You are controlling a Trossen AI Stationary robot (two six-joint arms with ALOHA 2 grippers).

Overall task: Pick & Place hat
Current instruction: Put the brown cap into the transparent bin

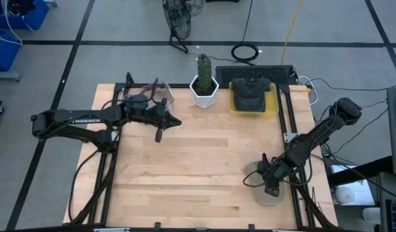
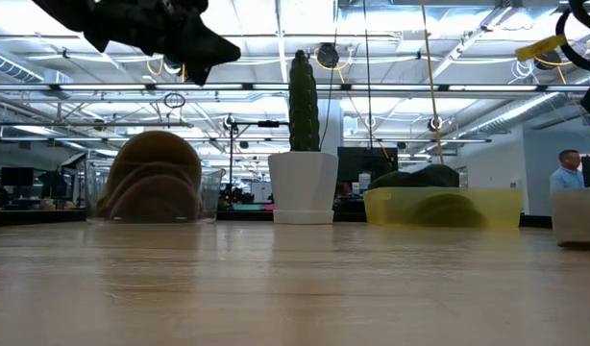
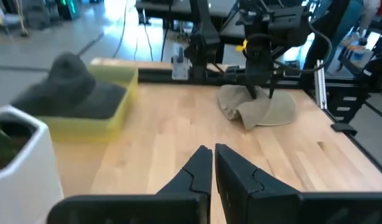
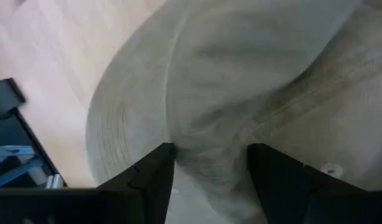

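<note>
A beige hat (image 1: 273, 197) lies crumpled on the table near its right front corner, and shows large in the right wrist view (image 4: 241, 74). My right gripper (image 1: 270, 187) points steeply down over it, open, with a raised fold of the hat between its fingers (image 4: 209, 155). In the left wrist view the same gripper (image 3: 260, 90) stands on the hat (image 3: 272, 112). My left gripper (image 1: 158, 134) hovers shut above the table's far left part and holds nothing (image 3: 211, 149). My right gripper comes at the beige hat from above, and its two open fingers (image 4: 155, 171) stand on either side of a raised fold (image 4: 206, 134) in the cloth. I cannot tell whether the fingertips touch the hat. The hat lies on the table.
A yellow bin (image 1: 270, 106) with a dark hat (image 1: 251, 92) stands at the far edge. Left of it is a white pot with a cactus (image 1: 204, 87), and further left a clear container (image 1: 164, 92) with a tan hat (image 2: 151, 183). A person (image 2: 567, 173) stands far behind the table.
</note>
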